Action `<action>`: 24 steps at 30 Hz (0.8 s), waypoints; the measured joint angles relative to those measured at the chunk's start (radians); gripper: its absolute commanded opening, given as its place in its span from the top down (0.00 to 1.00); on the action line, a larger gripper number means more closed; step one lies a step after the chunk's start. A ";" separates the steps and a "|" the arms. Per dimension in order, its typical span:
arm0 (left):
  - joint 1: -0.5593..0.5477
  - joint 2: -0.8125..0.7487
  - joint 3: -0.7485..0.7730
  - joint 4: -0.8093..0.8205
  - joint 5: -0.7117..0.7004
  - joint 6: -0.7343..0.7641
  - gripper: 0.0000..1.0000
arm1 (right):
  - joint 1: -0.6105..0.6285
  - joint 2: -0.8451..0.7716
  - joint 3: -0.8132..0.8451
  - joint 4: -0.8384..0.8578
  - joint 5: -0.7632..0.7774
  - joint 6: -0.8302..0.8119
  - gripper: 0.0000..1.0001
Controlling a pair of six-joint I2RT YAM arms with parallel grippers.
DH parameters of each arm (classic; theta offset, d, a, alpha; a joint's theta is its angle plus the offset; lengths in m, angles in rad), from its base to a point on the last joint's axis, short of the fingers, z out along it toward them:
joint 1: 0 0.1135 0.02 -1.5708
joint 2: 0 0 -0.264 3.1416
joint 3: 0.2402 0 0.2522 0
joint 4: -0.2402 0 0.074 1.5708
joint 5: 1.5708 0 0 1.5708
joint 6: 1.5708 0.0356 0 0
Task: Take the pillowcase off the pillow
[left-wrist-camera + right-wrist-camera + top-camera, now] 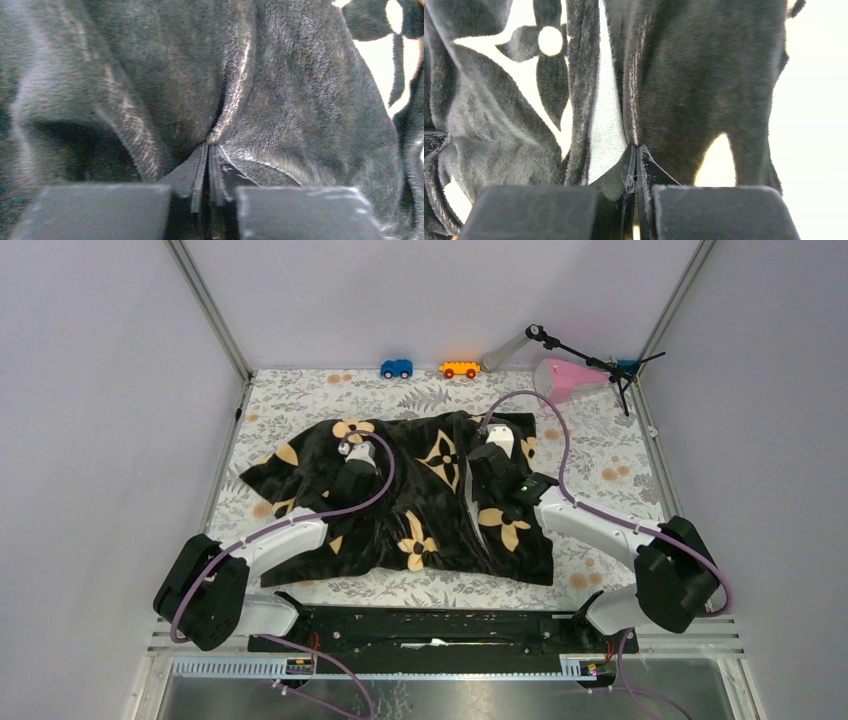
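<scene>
See the pillowcase [420, 502] spread over the middle of the bench [300, 395], with the pillow tucked out of sight inside. Hold the left gripper [207, 149] squeezed on its fluffy fold and the right gripper [636, 150] squeezed on its fold, nearer the far right corner. Lift gently, then pull slowly and together, without letting the cloth slip.

Black plush flower-print pillowcase [420, 510] mid grey floral floor sheet [590, 440]; my left gripper [358, 455] on its left half, right gripper [497, 445] on right.
</scene>
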 measured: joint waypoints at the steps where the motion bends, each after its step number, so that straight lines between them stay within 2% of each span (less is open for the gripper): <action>1: 0.008 -0.007 -0.009 0.002 -0.001 -0.005 1.00 | -0.001 -0.016 -0.003 -0.005 0.015 0.000 1.00; 5: 0.033 -0.071 -0.048 -0.006 -0.042 -0.029 1.00 | -0.038 -0.178 -0.055 -0.046 0.079 -0.005 1.00; 9: 0.056 -0.129 -0.069 -0.039 -0.110 -0.057 1.00 | -0.176 -0.353 -0.097 -0.084 0.115 -0.003 1.00; 13: 0.074 -0.147 -0.075 -0.070 -0.166 -0.087 1.00 | -0.248 -0.415 -0.144 -0.108 0.112 0.000 1.00; 18: 0.078 -0.187 -0.075 -0.142 -0.253 -0.144 1.00 | -0.263 -0.413 -0.184 -0.123 0.110 0.020 0.99; 19: 0.078 -0.203 -0.075 -0.153 -0.259 -0.145 1.00 | -0.266 -0.414 -0.191 -0.120 0.098 0.022 0.94; 20: 0.077 -0.219 -0.075 -0.159 -0.257 -0.140 0.95 | -0.267 -0.418 -0.201 -0.114 0.075 0.024 0.88; 22: 0.059 -0.254 -0.075 -0.148 -0.220 -0.103 0.77 | -0.274 -0.431 -0.223 -0.095 0.002 0.018 0.77; 24: 0.018 -0.278 -0.075 -0.113 -0.175 -0.065 0.62 | -0.276 -0.436 -0.227 -0.088 -0.067 0.011 0.56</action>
